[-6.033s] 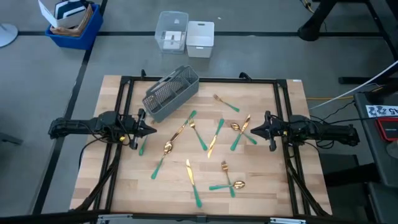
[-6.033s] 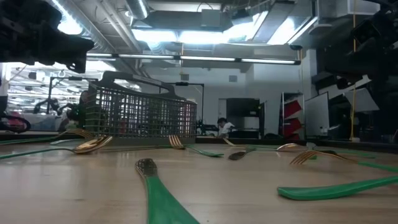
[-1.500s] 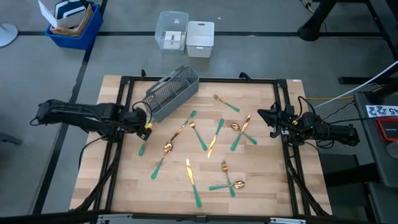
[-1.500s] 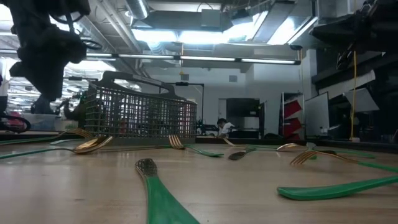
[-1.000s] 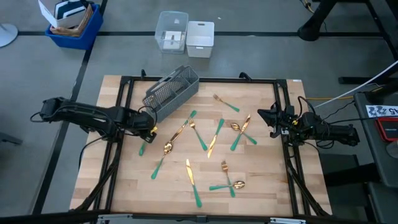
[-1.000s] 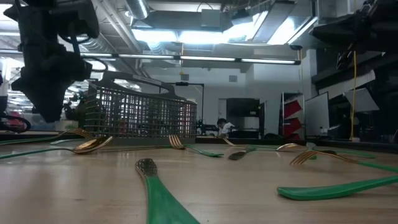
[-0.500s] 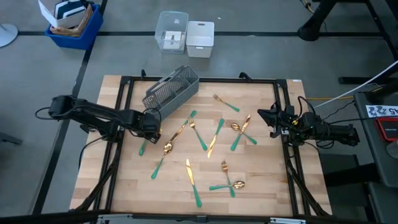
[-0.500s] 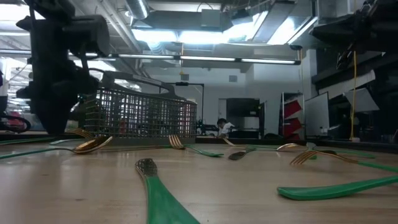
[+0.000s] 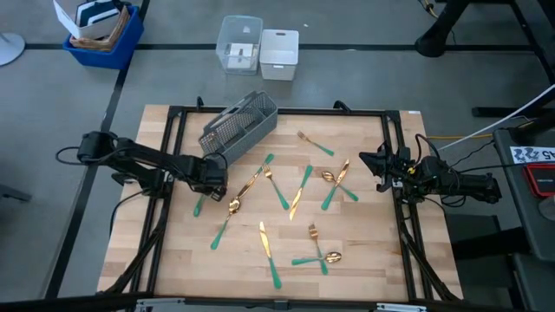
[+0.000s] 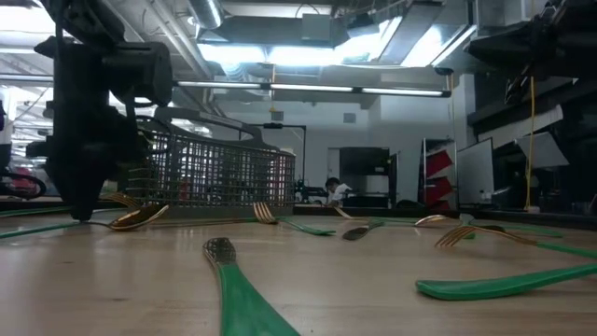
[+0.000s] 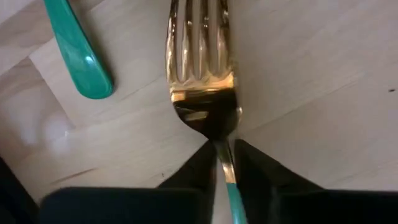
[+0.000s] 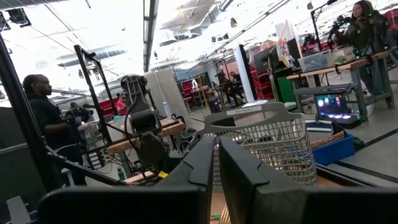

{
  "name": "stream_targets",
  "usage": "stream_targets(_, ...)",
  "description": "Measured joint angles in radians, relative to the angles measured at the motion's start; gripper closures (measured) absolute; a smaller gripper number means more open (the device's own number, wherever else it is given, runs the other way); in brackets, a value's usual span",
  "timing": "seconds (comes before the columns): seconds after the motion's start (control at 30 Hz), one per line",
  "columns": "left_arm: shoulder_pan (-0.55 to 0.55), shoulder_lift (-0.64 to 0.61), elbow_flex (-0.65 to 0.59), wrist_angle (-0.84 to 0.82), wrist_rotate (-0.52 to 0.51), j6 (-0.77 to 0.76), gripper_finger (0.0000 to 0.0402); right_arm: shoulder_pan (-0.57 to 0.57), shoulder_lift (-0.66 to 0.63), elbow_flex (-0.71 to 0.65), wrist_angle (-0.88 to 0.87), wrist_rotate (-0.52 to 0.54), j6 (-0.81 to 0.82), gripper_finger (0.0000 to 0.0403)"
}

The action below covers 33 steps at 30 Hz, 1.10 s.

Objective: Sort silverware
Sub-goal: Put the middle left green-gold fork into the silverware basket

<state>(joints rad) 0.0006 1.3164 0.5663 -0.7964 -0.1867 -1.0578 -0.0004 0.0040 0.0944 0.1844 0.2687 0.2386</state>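
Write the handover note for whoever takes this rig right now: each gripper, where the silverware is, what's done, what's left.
Left gripper: down on the table in front of the grey mesh caddy, fingers closed around the neck of a fork; fork not lifted yet.
Right gripper: shut, empty, waiting at the table's right edge.
Silverware: all other pieces lie scattered on the wooden table, mostly centre and right, a few near the front edge.
Done: nothing can be seen sorted; the caddy is empty.
Left: lift this fork, place it, then sort every remaining piece.
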Motion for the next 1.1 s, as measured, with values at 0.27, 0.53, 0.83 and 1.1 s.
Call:
stream_targets(0.27,0.0,-0.063,0.0,0.0,0.032,-0.028,0.0392,0.0,0.0,0.0,0.0,0.0,0.0,0.037)
stream_targets(0.53,0.0,-0.173,0.0,-0.009,0.087,-0.05,0.0395,0.0,0.0,0.0,0.0,0.0,0.0,0.037)
stream_targets(0.83,0.0,-0.338,0.0,0.001,0.339,-0.061,0.0396,0.0,0.0,0.0,0.0,0.0,0.0,0.037)
stream_targets(1.1,0.0,-0.514,0.0,0.245,0.474,-0.022,0.0397,0.0,0.0,0.0,0.0,0.004,0.0,0.037)
